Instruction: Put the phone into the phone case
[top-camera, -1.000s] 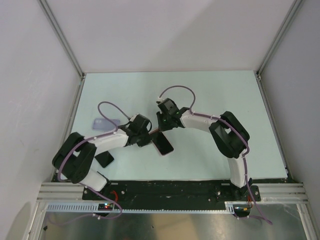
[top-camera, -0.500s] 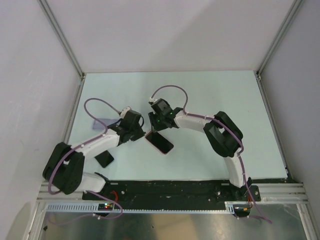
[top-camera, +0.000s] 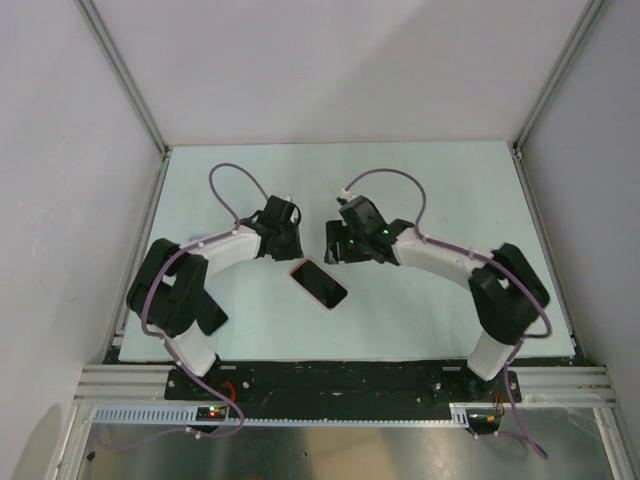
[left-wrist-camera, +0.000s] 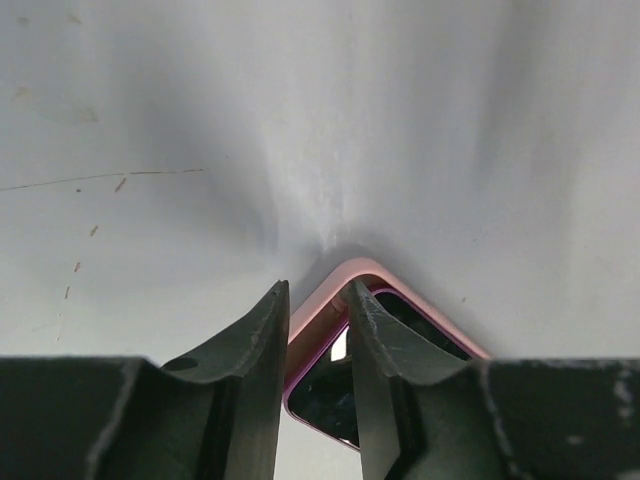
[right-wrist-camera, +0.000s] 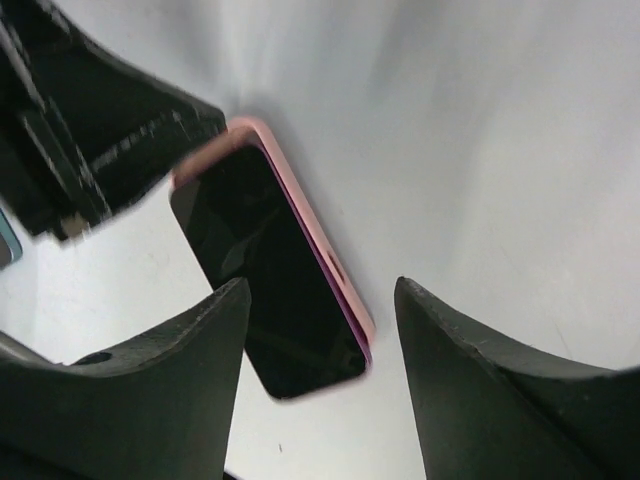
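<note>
The black phone (top-camera: 320, 284) sits inside the pink phone case (top-camera: 304, 268), lying flat and diagonal on the table near the middle. My left gripper (top-camera: 289, 250) hovers at the case's far corner. In the left wrist view its fingers (left-wrist-camera: 268, 330) stand slightly apart, with the pink case rim (left-wrist-camera: 345, 272) and the phone's dark screen (left-wrist-camera: 320, 395) showing in the gap. My right gripper (top-camera: 333, 250) is just right of that corner. Its jaws (right-wrist-camera: 322, 285) are wide open above the phone (right-wrist-camera: 265, 270) and touch nothing; the case edge (right-wrist-camera: 322, 255) runs along the phone's right side.
Pale table surface (top-camera: 430, 200) stretches behind and to the right. White enclosure walls with metal posts (top-camera: 125, 80) close in three sides. The left arm's dark joints (top-camera: 180, 295) sit near the left front edge.
Both grippers have opened and drawn back toward the far end of the phone. The left arm swung its elbow, the right arm stretched out rightward. The cased phone stays in place.
</note>
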